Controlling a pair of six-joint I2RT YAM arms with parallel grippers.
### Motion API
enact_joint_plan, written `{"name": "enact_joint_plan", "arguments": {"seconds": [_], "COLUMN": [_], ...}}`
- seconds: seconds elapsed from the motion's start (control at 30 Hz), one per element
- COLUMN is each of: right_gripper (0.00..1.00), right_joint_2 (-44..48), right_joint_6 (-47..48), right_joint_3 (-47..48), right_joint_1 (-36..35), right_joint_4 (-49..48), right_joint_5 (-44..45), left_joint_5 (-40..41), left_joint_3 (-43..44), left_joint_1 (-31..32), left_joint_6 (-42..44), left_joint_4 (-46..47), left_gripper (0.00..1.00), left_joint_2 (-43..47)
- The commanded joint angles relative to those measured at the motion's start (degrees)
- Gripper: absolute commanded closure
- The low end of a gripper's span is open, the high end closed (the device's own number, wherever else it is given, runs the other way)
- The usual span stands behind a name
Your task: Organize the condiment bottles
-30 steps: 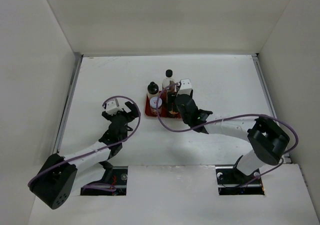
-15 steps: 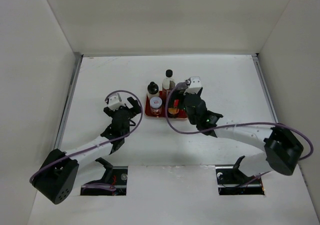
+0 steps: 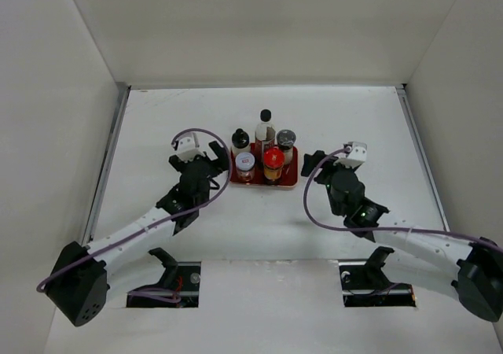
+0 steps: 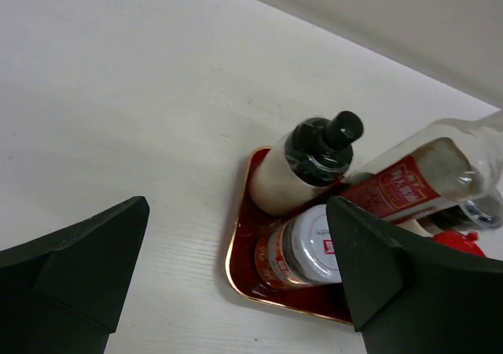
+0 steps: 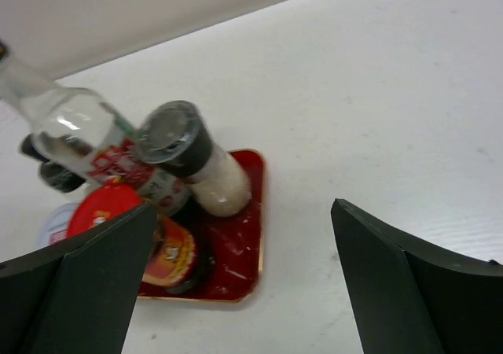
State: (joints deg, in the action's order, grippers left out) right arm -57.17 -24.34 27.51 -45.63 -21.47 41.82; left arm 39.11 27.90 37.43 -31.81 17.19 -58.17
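All five condiment bottles stand on the red tray (image 3: 292,183). They are the tall clear black-capped bottle (image 3: 266,123), the small white black-capped bottle (image 3: 240,140), the grey-lidded shaker (image 3: 286,140), the red-capped brown bottle (image 3: 273,159) and the white-lidded jar (image 3: 245,163). My left gripper (image 3: 211,164) is open and empty just left of the tray. Its wrist view shows the jar (image 4: 310,248) and the small white bottle (image 4: 302,169) close ahead. My right gripper (image 3: 319,169) is open and empty right of the tray. Its wrist view shows the shaker (image 5: 196,157) and the red-capped bottle (image 5: 118,220).
The white table ends at enclosure walls at the left, right and back. A metal rail (image 3: 106,161) runs along the left edge. Purple cables loop over both arms. The tray's gold rim (image 4: 236,279) faces my left gripper.
My right gripper has drawn back to the right, away from the tray, uncovering the red-capped bottle and the shaker. My left gripper has moved up and right, closer to the tray.
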Motion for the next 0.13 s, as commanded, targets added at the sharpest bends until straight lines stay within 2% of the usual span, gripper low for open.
{"name": "enact_joint_plan", "arguments": {"seconds": [0.0,0.1], "right_gripper": [0.0,0.0], "right_joint_2": [1.9,2.1], "right_joint_6": [-5.1,-5.7], "right_joint_3": [-2.7,-3.0], "right_joint_1": [1.3,1.3], "right_joint_4": [-2.4,-2.3], "right_joint_5": [1.9,0.5], "left_joint_5": [2.6,3.9], "left_joint_3": [4.5,7.7], "left_joint_1": [1.9,2.2], "left_joint_6": [0.1,0.3], "left_joint_4": [-4.9,-7.8], "left_gripper": [0.0,0.0], "left_joint_2": [-1.1,-3.0]}}
